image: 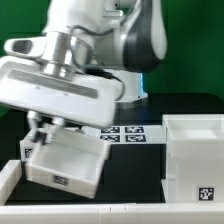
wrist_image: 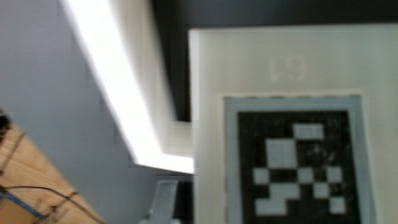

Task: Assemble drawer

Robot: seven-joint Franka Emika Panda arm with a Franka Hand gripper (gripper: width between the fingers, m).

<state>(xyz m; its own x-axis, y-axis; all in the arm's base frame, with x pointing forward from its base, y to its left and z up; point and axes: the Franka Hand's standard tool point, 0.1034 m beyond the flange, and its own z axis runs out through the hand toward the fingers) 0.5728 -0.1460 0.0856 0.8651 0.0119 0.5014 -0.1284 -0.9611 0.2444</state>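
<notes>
A black-and-white tag (wrist_image: 294,165) is closest to the wrist camera. It sits on a white plastic wall that I judge belongs to the small tray (image: 65,160). The gripper (image: 38,128) has its jaws closed narrow on the wall of this tray at the exterior view's left. The tray hangs tilted just below the hand and seems lifted off the table. The large casing (image: 195,155) stands well apart from the hand, toward the exterior view's right. To do this step well, I would level the tray first, then line it up with the casing and slide it slowly, because a pinch on a thin wall may let it swing. The tray is a white, open-topped box with one small tag on its front face.
</notes>
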